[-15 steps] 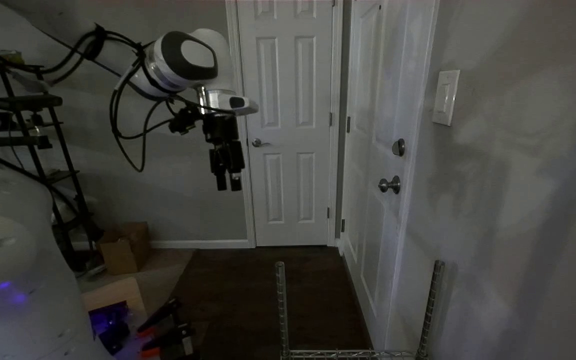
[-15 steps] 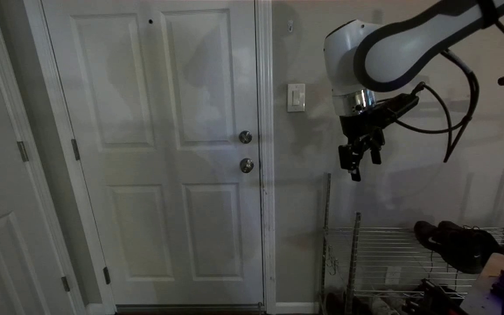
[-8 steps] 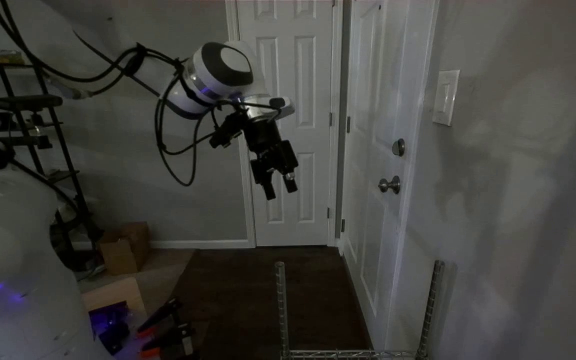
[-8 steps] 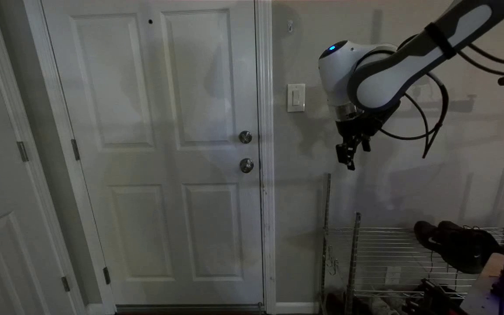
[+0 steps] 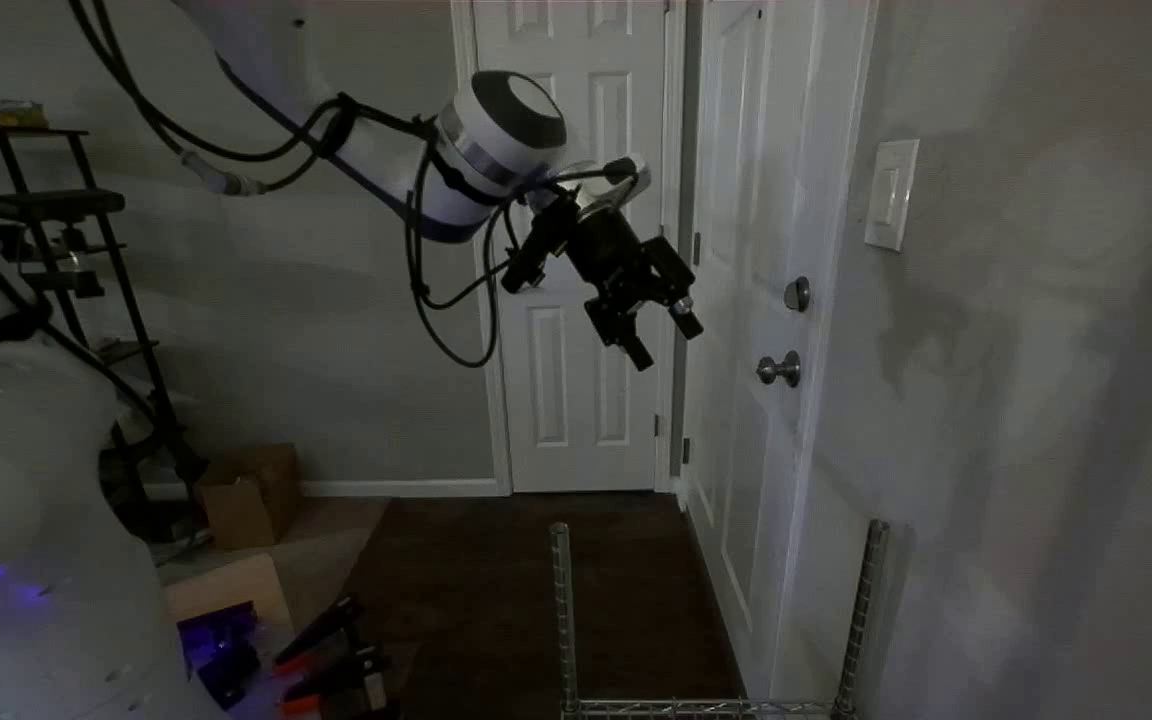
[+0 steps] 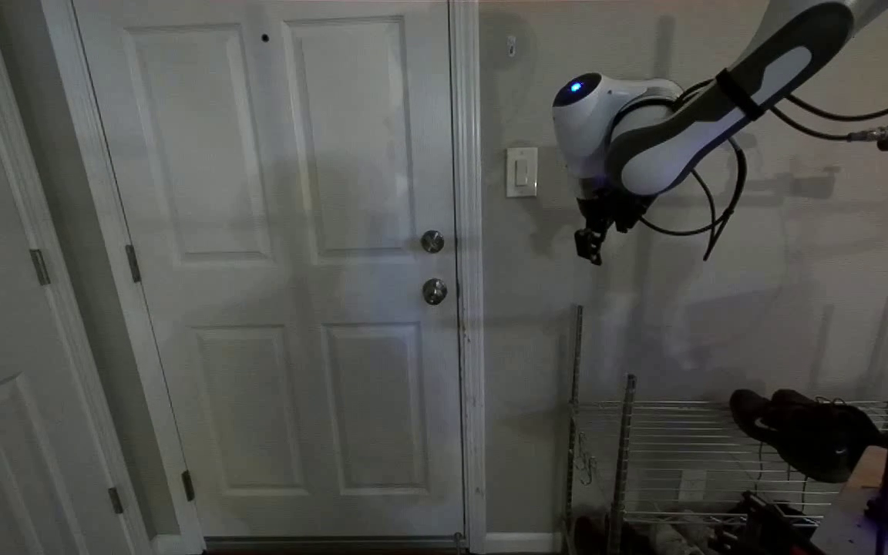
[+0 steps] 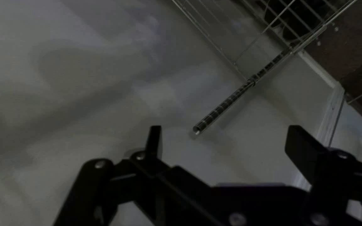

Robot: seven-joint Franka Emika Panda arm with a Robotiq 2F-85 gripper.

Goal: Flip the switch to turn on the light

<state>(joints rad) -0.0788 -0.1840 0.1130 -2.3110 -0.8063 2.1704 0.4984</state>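
Note:
The switch (image 5: 892, 195) is a small white upright plate with a rocker on the grey wall beside the white door. It shows in both exterior views (image 6: 522, 172) and is out of the wrist view. My black gripper (image 5: 667, 343) is in the air, apart from the wall, and tilted down toward the wall side. In an exterior view the gripper (image 6: 589, 247) appears right of the switch and lower than it. In the wrist view the gripper (image 7: 226, 135) has its fingers wide apart with nothing between them, the wall and a wire rack behind.
The white door (image 6: 297, 293) has a deadbolt (image 6: 432, 241) and a round knob (image 6: 435, 291) near the switch. A wire rack (image 6: 691, 455) with dark shoes (image 6: 810, 435) stands against the wall below the arm. Its metal post (image 7: 228, 105) rises ahead in the wrist view.
The arm has moved toward the switch wall. The gripper has risen and turned from pointing straight down to tilting toward the wall. The switch looks the same.

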